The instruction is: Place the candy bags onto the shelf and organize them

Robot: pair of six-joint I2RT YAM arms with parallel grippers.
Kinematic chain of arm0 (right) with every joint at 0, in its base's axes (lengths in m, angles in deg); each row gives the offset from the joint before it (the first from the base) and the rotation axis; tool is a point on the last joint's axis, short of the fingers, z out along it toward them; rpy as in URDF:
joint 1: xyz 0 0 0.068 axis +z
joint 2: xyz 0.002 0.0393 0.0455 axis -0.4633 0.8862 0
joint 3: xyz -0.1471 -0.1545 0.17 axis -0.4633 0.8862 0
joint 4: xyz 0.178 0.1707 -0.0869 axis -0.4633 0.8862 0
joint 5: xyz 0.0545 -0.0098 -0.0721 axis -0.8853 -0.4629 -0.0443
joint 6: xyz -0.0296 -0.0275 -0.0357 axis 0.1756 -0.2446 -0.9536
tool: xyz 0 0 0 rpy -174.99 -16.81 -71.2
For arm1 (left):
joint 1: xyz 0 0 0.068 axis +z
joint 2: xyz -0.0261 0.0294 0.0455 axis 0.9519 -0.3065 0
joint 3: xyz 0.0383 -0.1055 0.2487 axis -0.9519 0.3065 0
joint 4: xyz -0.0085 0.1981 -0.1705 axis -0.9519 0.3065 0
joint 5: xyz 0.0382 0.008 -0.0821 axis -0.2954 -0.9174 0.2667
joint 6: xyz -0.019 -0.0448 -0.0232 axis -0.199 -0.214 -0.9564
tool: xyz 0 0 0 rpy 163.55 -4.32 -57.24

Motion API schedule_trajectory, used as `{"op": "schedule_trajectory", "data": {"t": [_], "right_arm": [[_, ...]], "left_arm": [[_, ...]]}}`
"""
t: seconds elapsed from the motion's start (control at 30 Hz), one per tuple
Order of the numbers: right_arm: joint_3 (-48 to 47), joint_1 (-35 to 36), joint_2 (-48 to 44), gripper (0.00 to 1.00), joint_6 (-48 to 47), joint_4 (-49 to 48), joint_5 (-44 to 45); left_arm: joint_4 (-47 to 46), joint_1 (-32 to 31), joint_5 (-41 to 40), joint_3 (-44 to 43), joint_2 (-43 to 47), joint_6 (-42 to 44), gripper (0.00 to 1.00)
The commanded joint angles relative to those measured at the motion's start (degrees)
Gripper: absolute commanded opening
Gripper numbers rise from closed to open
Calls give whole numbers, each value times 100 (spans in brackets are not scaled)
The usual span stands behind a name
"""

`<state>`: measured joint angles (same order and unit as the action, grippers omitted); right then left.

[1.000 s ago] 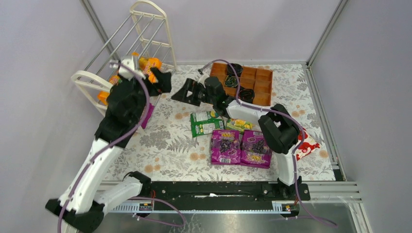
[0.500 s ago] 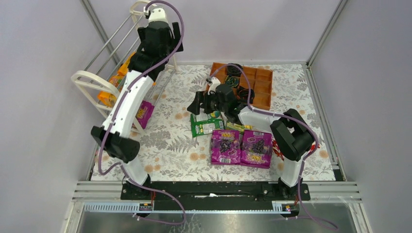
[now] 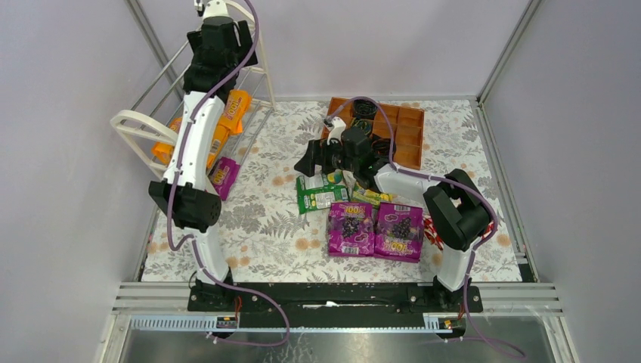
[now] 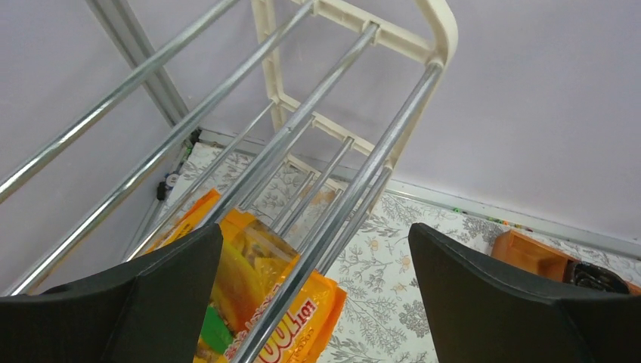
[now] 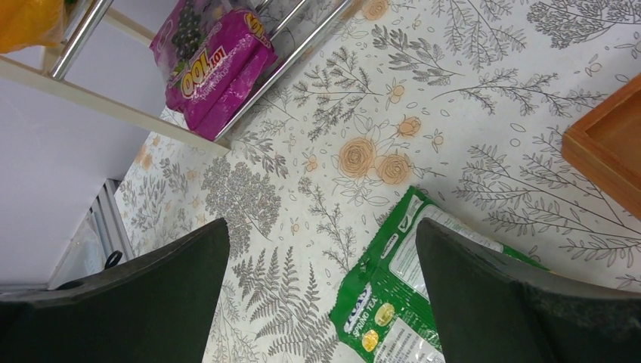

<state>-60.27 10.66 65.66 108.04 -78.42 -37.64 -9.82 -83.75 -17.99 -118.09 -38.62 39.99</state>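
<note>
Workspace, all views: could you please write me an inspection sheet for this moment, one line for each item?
Surface: table with a flower-print cover, no spill seen.
Job's things: shelf at the left holds orange bags, with one purple bag low in it; two purple bags and green bags lie on the table.
Clutter: wooden tray with black coils.
Grippers: left pincer open and empty above the shelf rods; right pincer open and empty over a green bag.
Cables: purple cables run along both arms, no snag seen.
Surroundings: plain lilac walls, nothing else seen.
</note>
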Motion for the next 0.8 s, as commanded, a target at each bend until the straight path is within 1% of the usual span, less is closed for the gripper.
{"op": "schedule_trajectory", "data": {"t": [0.0,0.07,0.17,0.27,0.33,0.43,0.5,0.57,0.63,0.67,0.77], "right_arm": [[66,-106,-77,100,29,-364,-191],[88,-129,-66,100,76,-416,-239],[87,-142,-44,100,115,-443,-276],[88,-152,-31,100,135,-464,-298],[104,-159,-35,100,144,-481,-314],[107,-167,-26,100,164,-501,-330],[113,-162,-13,100,188,-526,-357],[107,-173,-3,100,214,-544,-370],[107,-178,12,100,222,-554,-387],[109,-179,21,100,231,-555,-389],[91,-187,43,100,258,-561,-404]], "left_arm": [[-86,60,447,-330,-237,-100,97],[-75,125,601,-329,-294,-157,92],[-94,131,882,-265,-294,-178,86],[-49,131,900,-221,-294,-157,82],[17,131,924,-190,-248,-184,75],[29,136,1093,-34,-185,-152,72],[71,131,1216,-7,-185,-116,65],[96,131,1291,63,-150,-108,62],[113,134,1350,139,-97,-95,57],[139,132,1393,161,-68,-99,55],[184,131,1520,322,76,-144,54]]}}
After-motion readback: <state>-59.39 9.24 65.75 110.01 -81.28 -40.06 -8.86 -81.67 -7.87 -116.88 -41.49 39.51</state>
